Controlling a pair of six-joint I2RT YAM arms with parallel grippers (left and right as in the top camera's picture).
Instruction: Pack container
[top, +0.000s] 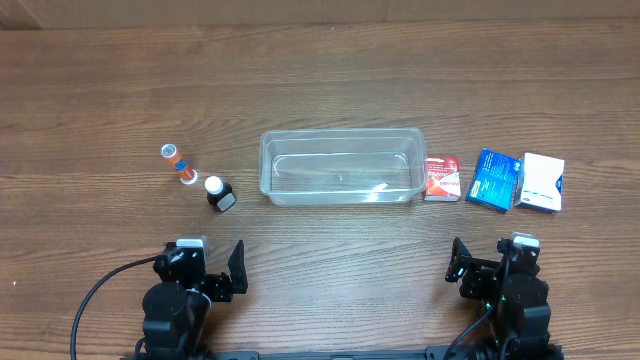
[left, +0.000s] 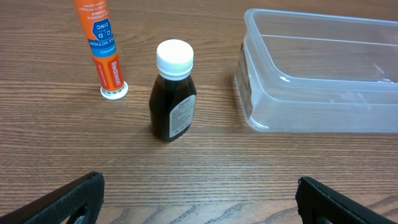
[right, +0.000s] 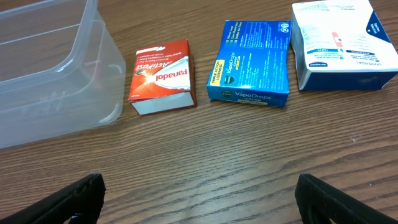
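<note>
The clear plastic container (top: 342, 166) stands empty at the table's middle; it also shows in the left wrist view (left: 323, 74) and the right wrist view (right: 50, 68). Left of it stand an orange tube (top: 180, 163) (left: 99, 43) and a dark bottle with a white cap (top: 219, 194) (left: 173, 93). Right of it lie a red Panadol box (top: 442, 178) (right: 161, 78), a blue VapoDrops box (top: 494, 179) (right: 252, 62) and a white box (top: 542, 183) (right: 342, 43). My left gripper (left: 199, 199) is open and empty near the front edge. My right gripper (right: 199, 199) is open and empty too.
The wooden table (top: 320, 80) stretches bare behind the container. Both arm bases sit at the front edge, the left one (top: 185, 290) and the right one (top: 510, 290).
</note>
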